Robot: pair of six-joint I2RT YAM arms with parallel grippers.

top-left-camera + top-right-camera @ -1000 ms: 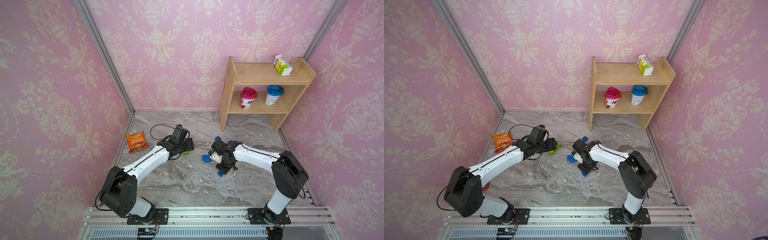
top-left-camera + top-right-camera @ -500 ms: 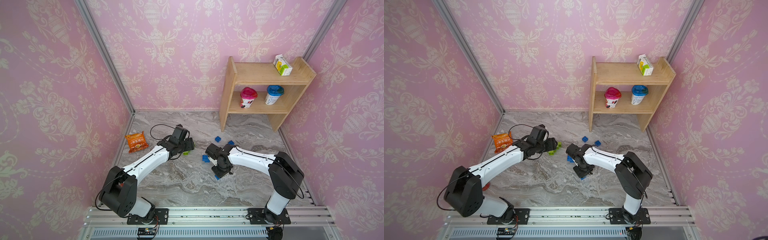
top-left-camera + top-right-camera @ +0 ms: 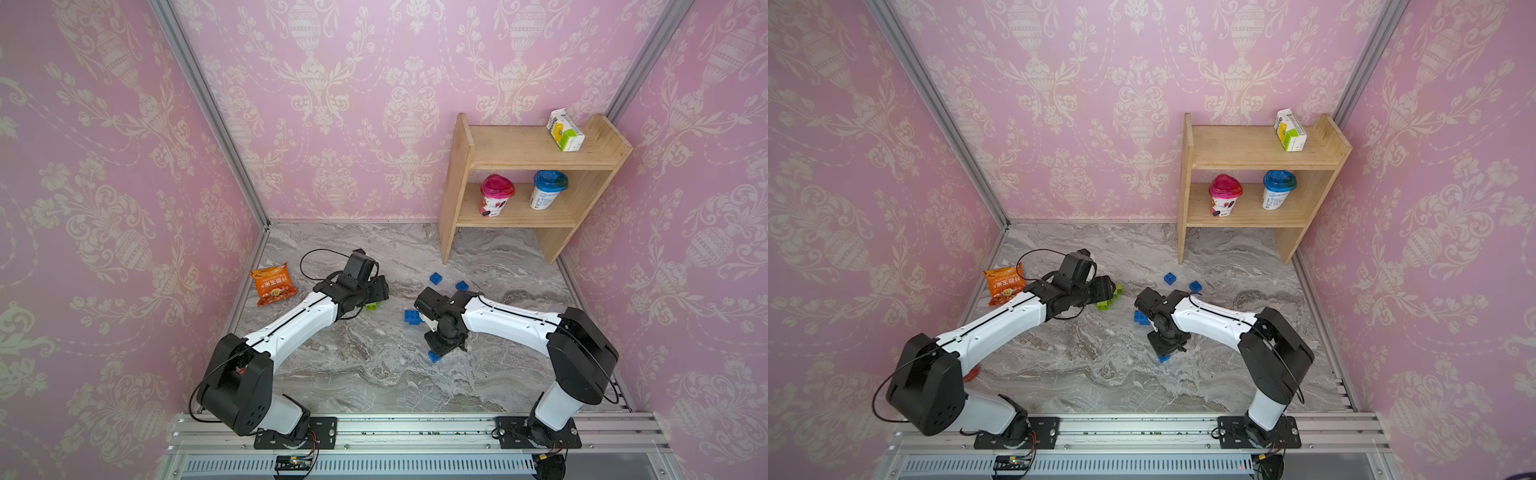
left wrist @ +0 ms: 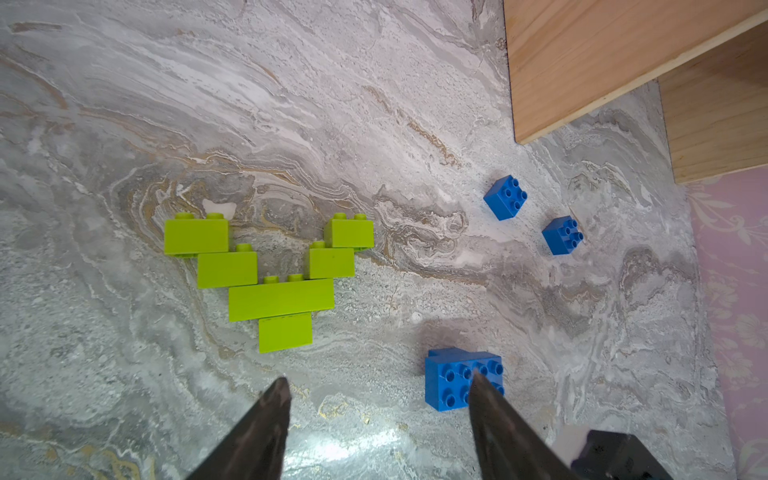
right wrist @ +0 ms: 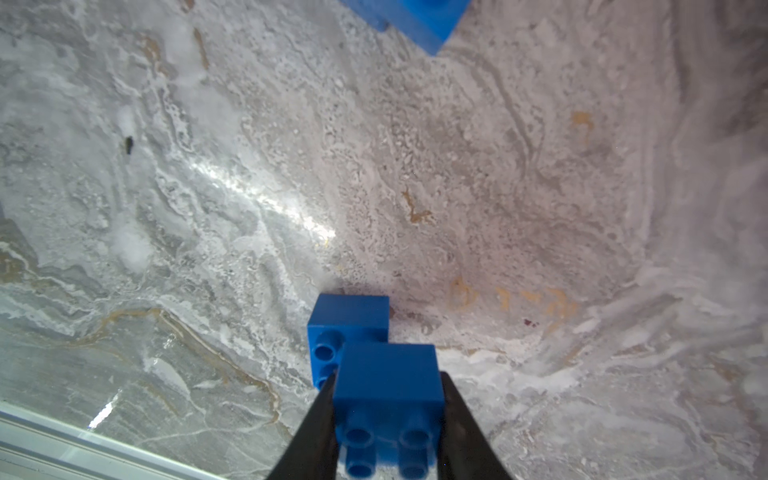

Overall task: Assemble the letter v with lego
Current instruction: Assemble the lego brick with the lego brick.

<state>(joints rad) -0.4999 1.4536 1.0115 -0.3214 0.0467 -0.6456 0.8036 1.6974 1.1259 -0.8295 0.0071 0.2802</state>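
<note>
While my right claw (image 5: 388, 376) clamps a stepped pair of blue bricks (image 5: 386, 390) down at the marble floor (image 5: 457, 166), my left claw (image 4: 377, 377) hangs spread and empty. Beyond it the lime-green V (image 4: 280, 299), six studded bricks joined, lies flat, with a wide blue brick (image 4: 449, 382) and two small blue bricks (image 4: 505, 197) loose beside it.

- Pink wallpaper (image 3: 374, 104) with pale floral damask covers the walls.
- Grey marbled floor (image 3: 374, 374) gleams with glare.
- Wooden shelf unit (image 3: 455, 195) stands far right against the back wall.
- Aluminium rail (image 3: 415, 428) lines the near edge.
</note>
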